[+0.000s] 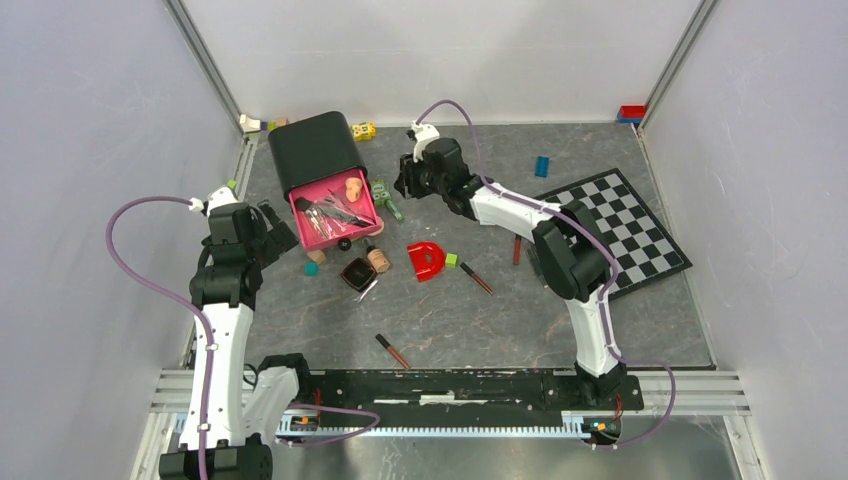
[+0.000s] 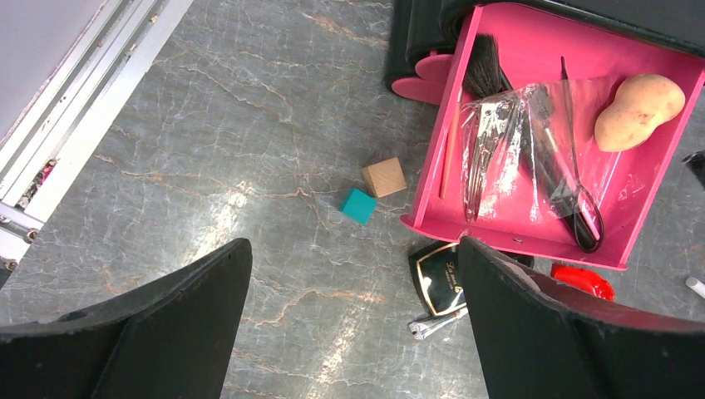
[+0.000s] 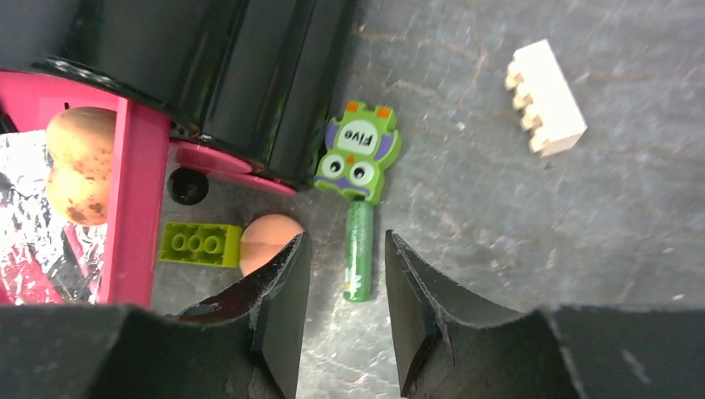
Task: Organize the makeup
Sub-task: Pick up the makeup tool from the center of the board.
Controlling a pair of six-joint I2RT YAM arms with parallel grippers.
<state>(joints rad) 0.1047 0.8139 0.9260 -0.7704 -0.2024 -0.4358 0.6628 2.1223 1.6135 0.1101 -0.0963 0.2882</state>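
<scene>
Partly done: brush (image 2: 482,71) and sponge (image 2: 638,110) lie in the pink drawer (image 2: 515,243); compact (image 1: 356,272), bottle (image 1: 378,260) and tubes (image 1: 393,350) wait on the tabletop (image 1: 500,330). Left fingers (image 2: 166,332) wide, empty; right fingers (image 3: 278,316) partly open, empty, above the table short of a green stick (image 3: 359,249).

Brushes (image 2: 515,158), sponge (image 2: 638,110) lie in pink drawer (image 2: 540,41) (tubes (image 1: 393,351) outside).

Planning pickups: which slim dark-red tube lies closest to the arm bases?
The lone tube in the front middle; the other two lie farther back, right of the red D-shaped piece.
</scene>
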